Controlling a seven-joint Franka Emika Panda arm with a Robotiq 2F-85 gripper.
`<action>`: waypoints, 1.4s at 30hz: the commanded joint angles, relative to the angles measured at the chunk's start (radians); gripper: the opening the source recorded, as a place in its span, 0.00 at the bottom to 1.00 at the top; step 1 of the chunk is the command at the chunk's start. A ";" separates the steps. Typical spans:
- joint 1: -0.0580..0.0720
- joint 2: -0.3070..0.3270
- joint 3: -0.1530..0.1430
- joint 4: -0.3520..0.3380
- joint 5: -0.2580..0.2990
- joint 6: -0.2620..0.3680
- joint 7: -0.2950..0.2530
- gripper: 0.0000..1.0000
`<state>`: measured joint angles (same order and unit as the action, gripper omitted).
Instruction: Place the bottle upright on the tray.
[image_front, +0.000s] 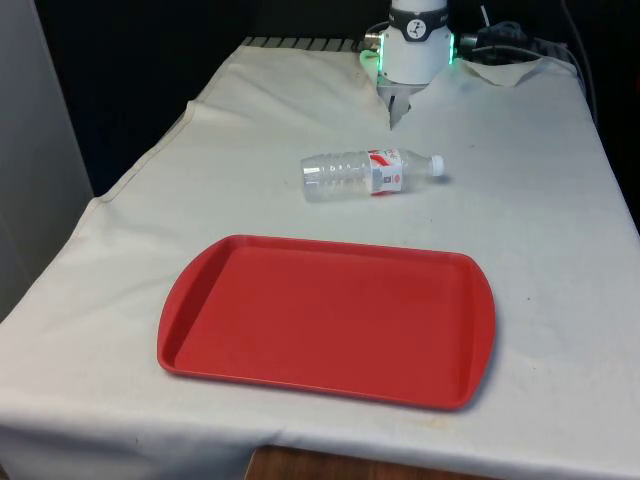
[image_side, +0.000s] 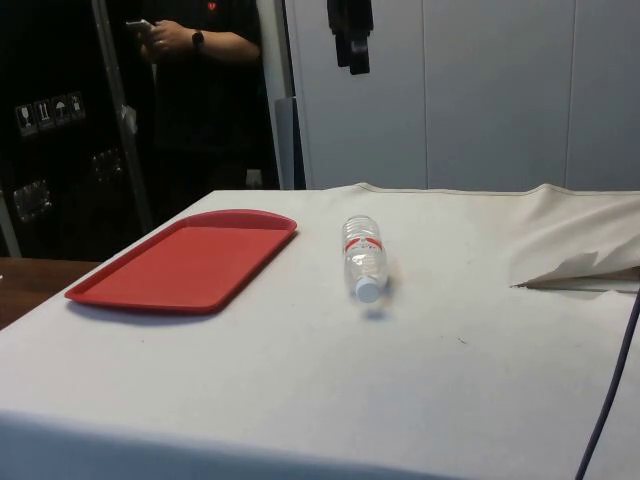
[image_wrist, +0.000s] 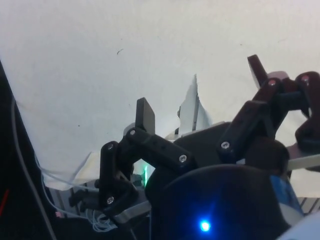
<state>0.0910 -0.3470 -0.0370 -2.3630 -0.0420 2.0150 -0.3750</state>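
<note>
A clear plastic bottle (image_front: 365, 173) with a red-and-white label and a white cap lies on its side on the white cloth, its cap towards the front view's right. In the side view the bottle (image_side: 364, 257) points its cap at the camera. The red tray (image_front: 325, 320) sits bare nearer the front edge, and in the side view the tray (image_side: 190, 260) lies left of the bottle. My gripper (image_side: 351, 62) hangs high above the table, well clear of the bottle. In the wrist view the gripper (image_wrist: 200, 92) is open, its fingers (image_wrist: 146, 115) wide apart with only cloth between them.
A person in dark clothes (image_side: 200, 70) stands behind the tray's end of the table, holding a small device. The cloth is rucked into a raised fold (image_side: 580, 265) near the robot's base. Cables (image_front: 510, 40) lie at the far corner.
</note>
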 joint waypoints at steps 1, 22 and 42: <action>0.000 -0.001 0.002 -0.009 -0.008 0.015 -0.011 1.00; -0.001 0.004 0.002 -0.043 -0.017 0.055 -0.162 1.00; 0.000 0.008 0.002 -0.057 -0.031 0.077 -0.302 1.00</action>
<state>0.0910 -0.3390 -0.0370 -2.4160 -0.0630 2.0790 -0.6750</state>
